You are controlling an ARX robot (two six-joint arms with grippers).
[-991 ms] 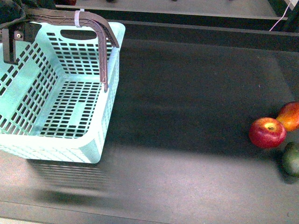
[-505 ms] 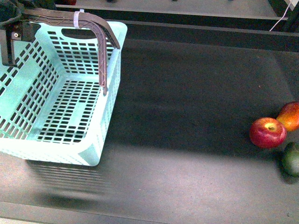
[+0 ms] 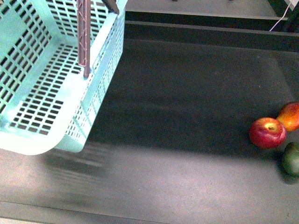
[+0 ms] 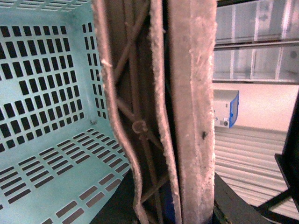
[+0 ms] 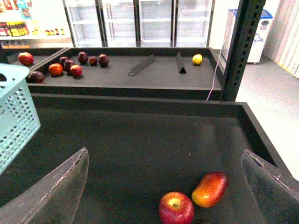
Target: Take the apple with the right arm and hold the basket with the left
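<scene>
The red apple (image 3: 267,132) with a yellow stem patch lies on the dark tray at the right. It also shows in the right wrist view (image 5: 176,207), between the wide-open fingers of my right gripper (image 5: 170,186), which hovers above it, empty. The mint-green basket (image 3: 46,84) hangs tilted and lifted off the surface at the upper left, its brown lattice handle (image 3: 84,37) hanging down inside. My left gripper is out of the front view. In the left wrist view its fingers (image 4: 191,140) are shut on the brown handle (image 4: 135,130), with the basket's inside (image 4: 46,116) beside it.
An elongated orange-red fruit (image 3: 290,116) touches the apple's far right side, and a dark green fruit (image 3: 291,159) lies just in front. The tray's raised back wall (image 3: 196,35) runs across. A farther shelf (image 5: 140,70) holds several dark red fruits and a yellow one.
The basket has risen and tilted, its near end lifted off the tray and its handle top gone out of the front view. The apple and other fruits have not moved.
</scene>
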